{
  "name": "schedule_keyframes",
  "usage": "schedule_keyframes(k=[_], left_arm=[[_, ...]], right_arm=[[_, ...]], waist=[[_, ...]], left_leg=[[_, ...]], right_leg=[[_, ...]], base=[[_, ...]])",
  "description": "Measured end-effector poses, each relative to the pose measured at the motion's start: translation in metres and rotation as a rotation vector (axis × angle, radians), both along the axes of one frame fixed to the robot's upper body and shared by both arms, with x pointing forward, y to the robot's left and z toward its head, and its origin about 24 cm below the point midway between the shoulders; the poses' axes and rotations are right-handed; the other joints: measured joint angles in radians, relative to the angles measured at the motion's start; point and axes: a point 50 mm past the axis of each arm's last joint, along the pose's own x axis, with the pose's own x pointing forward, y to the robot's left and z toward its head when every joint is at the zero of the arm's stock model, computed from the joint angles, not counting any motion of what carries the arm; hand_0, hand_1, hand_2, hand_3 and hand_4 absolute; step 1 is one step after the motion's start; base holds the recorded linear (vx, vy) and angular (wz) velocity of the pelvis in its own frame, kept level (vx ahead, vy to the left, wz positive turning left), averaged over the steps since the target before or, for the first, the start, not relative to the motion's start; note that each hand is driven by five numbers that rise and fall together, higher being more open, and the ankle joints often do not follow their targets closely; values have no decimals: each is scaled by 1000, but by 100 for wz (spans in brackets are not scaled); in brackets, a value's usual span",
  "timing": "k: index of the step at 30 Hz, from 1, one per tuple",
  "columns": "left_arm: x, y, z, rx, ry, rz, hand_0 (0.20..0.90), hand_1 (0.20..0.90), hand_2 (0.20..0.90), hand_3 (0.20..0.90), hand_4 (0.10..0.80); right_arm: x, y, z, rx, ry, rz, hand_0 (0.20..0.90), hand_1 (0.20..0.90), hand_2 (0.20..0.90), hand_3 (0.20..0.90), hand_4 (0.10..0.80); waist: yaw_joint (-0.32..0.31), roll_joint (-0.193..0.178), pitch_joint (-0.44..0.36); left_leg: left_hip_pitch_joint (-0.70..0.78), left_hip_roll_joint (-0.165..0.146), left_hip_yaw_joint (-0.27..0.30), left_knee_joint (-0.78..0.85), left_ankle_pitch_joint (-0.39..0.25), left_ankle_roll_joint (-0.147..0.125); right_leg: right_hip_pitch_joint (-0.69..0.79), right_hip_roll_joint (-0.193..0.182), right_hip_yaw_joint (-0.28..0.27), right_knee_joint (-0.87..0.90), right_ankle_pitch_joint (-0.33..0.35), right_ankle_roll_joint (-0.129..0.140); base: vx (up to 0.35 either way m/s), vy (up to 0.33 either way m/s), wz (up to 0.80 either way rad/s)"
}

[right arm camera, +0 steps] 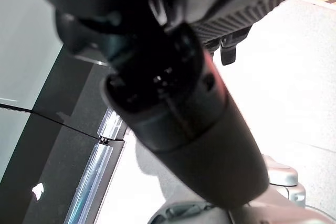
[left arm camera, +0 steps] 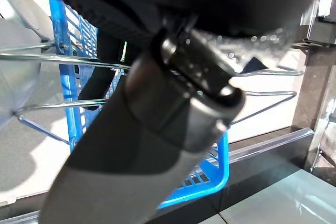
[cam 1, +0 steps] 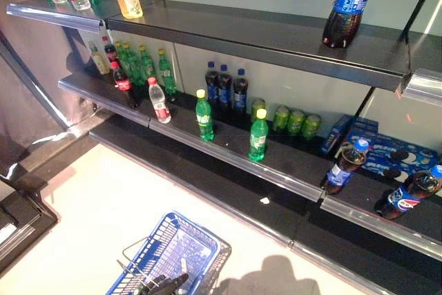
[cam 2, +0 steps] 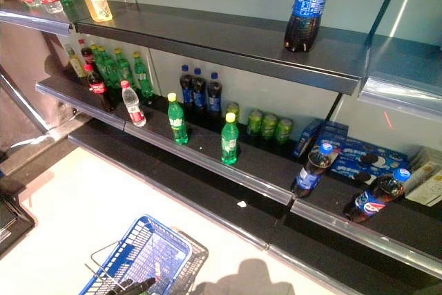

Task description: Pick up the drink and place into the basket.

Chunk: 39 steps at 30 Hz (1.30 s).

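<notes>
Basket [cam 1: 181, 250] handles in left hand's [cam 1: 166, 284] curled grip — right hand [right arm camera: 173, 103] wrist-view only, state unclear.

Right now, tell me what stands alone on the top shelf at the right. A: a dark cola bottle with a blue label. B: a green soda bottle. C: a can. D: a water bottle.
A: a dark cola bottle with a blue label stands alone there on the top shelf; the green bottles are on the middle shelf.
</notes>
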Motion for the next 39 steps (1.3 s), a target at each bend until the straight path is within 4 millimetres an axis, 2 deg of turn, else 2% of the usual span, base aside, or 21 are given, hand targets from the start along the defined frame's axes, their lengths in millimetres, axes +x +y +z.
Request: schedule_keyframes(k=[14,22,32,36,39], left_arm=[[2,-7,-2,-26,6,-14,300,300,300,200,100],[1,-11,-3,-38,20,-44,300,300,300,200,100],[1,-18,-4,-57,16,-44,300,300,300,200,100],[0,-18,-4,-59,18,-44,300,300,300,200,100],[0,-18,-4,-59,17,-46,300,300,300,200,100]], right_arm=[[-2,0,0,3,10,-50,900,900,900,900,800],[-4,5,-1,-61,17,-84,900,900,900,900,800],[-9,0,0,-113,70,-128,900,900,900,900,800],[-2,-3,2,-167,41,-130,900,900,900,900,800],[12,-7,5,-198,-51,-134,900,900,900,900,800]], waist=[[-11,-1,0],[-13,2,1],[-12,17,-3],[-11,16,-4],[-11,15,-4]], left_leg=[[1,0,5,0,-1,1],[1,0,9,0,-1,1],[4,0,11,0,-1,1],[18,0,12,0,-2,0],[18,1,12,0,-3,0]], right_leg=[[-1,0,3,0,0,0],[-3,0,6,0,0,0],[-1,-1,7,0,0,0],[12,0,7,0,-1,1],[11,1,8,0,0,0]], base=[[0,0,0],[0,0,0],[0,0,0],[0,0,0],[-8,-28,-1]])
